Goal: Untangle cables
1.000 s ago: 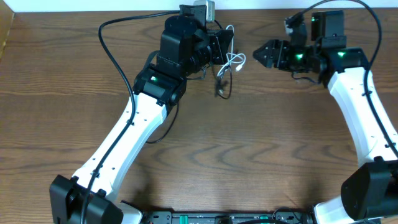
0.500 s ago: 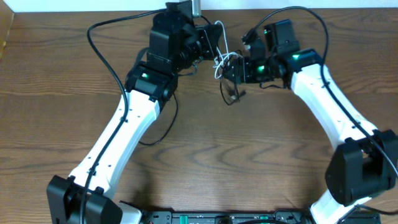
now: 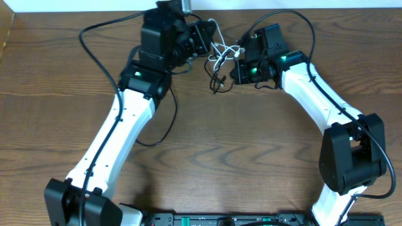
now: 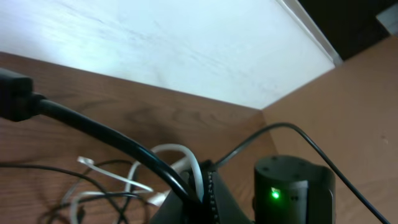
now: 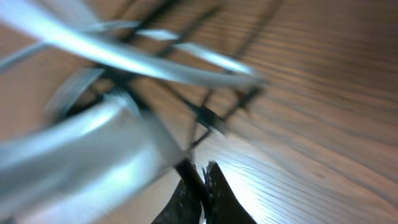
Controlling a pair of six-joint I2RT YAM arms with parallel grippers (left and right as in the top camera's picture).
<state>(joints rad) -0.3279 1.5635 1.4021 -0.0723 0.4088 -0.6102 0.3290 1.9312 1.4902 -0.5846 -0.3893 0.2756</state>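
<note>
The cables hang as a small tangle between my two grippers at the back of the table. In the overhead view the white cable (image 3: 218, 55) loops at the top and the black cable (image 3: 217, 81) dangles below it. My left gripper (image 3: 205, 43) is shut on the tangle's left side. The left wrist view shows the white cable (image 4: 186, 155) and the black cable (image 4: 93, 127) both running into the left gripper (image 4: 202, 190). My right gripper (image 3: 234, 67) is at the tangle's right side. In the blurred right wrist view, the right gripper (image 5: 203, 173) is shut on a strand of the black cable (image 5: 211, 118), with the white cable (image 5: 143, 59) close to the lens.
The white back wall (image 4: 155, 43) runs just behind the grippers. The right arm's dark housing with a green light (image 4: 292, 186) is close beside the left gripper. Thick black arm wires (image 3: 103, 44) arc over the wooden table (image 3: 239, 150).
My right arm swung left to the tangle and its jaws went from open to shut. My left gripper drifted a little left and back, carrying the cables with it.
</note>
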